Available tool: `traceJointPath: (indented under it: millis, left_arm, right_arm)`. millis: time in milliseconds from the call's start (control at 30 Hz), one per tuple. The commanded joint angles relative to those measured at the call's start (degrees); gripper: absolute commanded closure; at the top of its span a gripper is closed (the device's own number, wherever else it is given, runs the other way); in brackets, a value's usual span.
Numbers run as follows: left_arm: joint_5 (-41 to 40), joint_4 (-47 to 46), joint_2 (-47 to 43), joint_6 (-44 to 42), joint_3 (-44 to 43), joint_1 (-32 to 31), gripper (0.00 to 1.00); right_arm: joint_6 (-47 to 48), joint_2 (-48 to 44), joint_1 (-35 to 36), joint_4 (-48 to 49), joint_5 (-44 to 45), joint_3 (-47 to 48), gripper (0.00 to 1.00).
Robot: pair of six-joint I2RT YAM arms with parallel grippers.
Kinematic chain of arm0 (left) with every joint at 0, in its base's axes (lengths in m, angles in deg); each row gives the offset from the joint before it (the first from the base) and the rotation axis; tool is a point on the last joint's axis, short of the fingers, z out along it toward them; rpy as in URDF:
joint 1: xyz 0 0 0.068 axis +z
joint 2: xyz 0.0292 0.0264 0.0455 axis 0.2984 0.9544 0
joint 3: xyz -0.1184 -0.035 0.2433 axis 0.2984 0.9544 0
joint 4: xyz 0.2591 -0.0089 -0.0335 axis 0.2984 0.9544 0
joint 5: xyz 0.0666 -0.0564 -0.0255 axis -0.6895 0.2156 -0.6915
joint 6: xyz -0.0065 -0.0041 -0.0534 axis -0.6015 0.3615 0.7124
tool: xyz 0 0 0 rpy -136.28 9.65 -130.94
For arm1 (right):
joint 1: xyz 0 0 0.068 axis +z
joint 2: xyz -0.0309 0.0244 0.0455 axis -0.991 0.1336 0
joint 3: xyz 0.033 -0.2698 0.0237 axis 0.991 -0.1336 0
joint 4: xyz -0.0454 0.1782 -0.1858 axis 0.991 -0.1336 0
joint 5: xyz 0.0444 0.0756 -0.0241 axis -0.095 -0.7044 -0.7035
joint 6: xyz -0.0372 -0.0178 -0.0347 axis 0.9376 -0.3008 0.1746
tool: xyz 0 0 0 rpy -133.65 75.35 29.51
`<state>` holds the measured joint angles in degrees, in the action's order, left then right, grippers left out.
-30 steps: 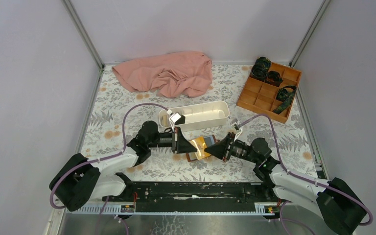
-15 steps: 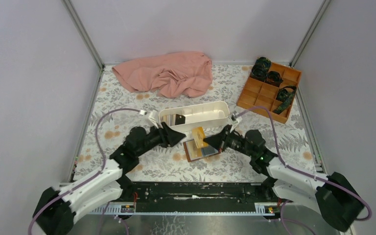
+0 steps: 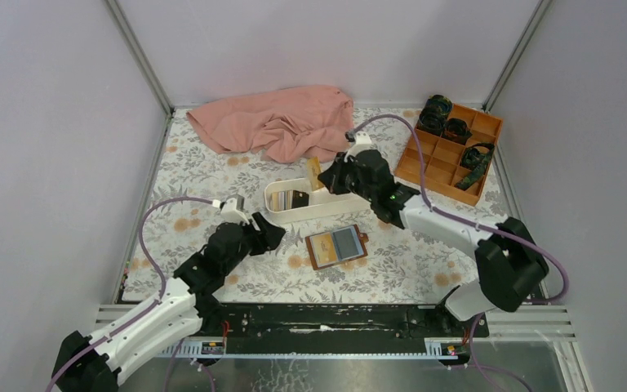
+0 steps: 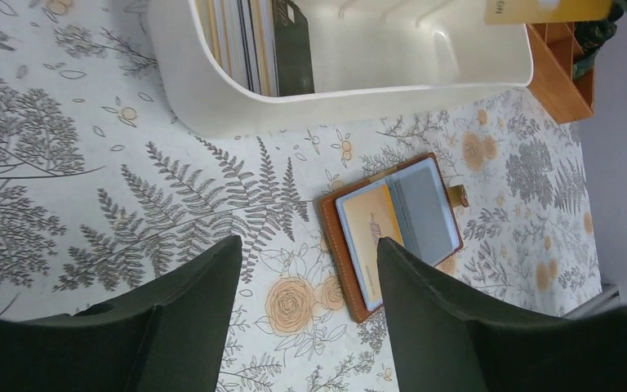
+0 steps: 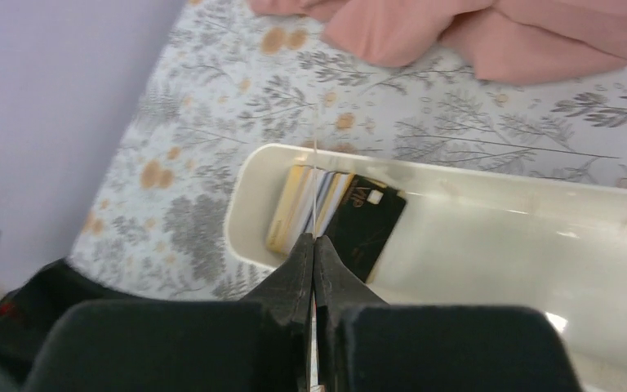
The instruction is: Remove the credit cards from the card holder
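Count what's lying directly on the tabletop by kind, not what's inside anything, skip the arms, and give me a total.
White tray: 1
Orange compartment box: 1
Brown card holder: 1
Pink cloth: 1
Total: 4

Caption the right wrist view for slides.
Right gripper holds a credit card edge-on over cards stacked in the white tray.

The brown leather card holder (image 3: 336,247) lies open and flat on the table (image 3: 212,175), with a yellow-orange card (image 4: 369,229) and an empty grey-blue sleeve showing. Stacked cards (image 4: 241,41) stand on edge in the white tray (image 4: 237,106), a black card (image 5: 367,224) outermost. The right gripper (image 5: 313,241) pinches a held orange card (image 3: 315,172) above the tray.
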<state>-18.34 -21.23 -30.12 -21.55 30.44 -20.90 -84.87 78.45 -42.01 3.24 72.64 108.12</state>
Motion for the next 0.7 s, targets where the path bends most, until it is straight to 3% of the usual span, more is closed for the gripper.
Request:
traceJointPath:
  millis: [0, 367, 667]
  left_arm:
    - [-5.71, 2.9, -3.56, -2.28, -0.47, -0.32, 0.3]
    - [-13.78, 13.93, -10.73, -1.94, -1.72, -0.32, 0.24]
    - [-14.47, 14.21, -11.06, -1.66, -1.65, -0.27, 0.21]
  right_arm:
    - [4.4, 5.24, 2.06, -10.29, 8.16, 9.18, 1.0]
    - [9.35, 17.96, 9.96, -23.33, 16.86, 24.37, 1.0]
    - [9.71, 21.5, 13.47, -26.22, 19.04, 28.03, 1.0]
